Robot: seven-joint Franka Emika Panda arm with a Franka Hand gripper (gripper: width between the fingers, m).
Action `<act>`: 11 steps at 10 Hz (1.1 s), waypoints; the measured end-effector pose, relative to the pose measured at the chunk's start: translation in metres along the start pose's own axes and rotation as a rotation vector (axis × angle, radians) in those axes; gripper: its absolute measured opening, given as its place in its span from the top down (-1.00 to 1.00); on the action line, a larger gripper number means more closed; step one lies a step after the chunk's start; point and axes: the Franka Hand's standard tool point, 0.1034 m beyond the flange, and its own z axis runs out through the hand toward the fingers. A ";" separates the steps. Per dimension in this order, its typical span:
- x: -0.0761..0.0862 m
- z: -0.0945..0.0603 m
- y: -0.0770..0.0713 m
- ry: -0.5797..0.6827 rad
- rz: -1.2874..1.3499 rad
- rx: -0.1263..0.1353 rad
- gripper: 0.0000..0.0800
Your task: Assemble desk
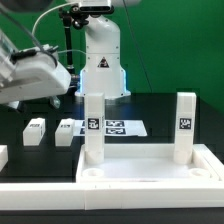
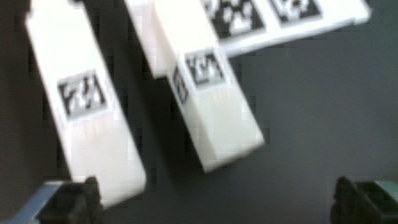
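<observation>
On the counter (image 1: 150, 108), 9 o'clock from the marker board (image 1: 115, 127), two loose desk legs lie flat side by side, tags up: inner leg (image 1: 67, 130), outer leg (image 1: 35, 131). Long axes run roughly 6-to-12 in the exterior view. Your jaws are spread wide, empty, above them. Wrist view: neither leg sits between the fingertips (image 2: 68, 200) yet; long axes roughly square to the closing line, slightly skewed. Inner leg looks nearer centre; line up on it. Tabletop (image 1: 150, 172) at 6 o'clock, two upright legs (image 1: 93, 125) socketed.
</observation>
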 end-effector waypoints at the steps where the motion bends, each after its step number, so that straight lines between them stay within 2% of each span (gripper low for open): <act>1: -0.004 0.007 -0.002 -0.057 0.010 0.007 -0.62; 5: 0.000 0.009 -0.002 -0.055 0.016 0.002 -0.62; 8: -0.003 0.027 -0.015 -0.093 0.027 -0.013 -0.62; 11: 0.003 0.043 -0.007 -0.117 0.043 -0.017 -0.62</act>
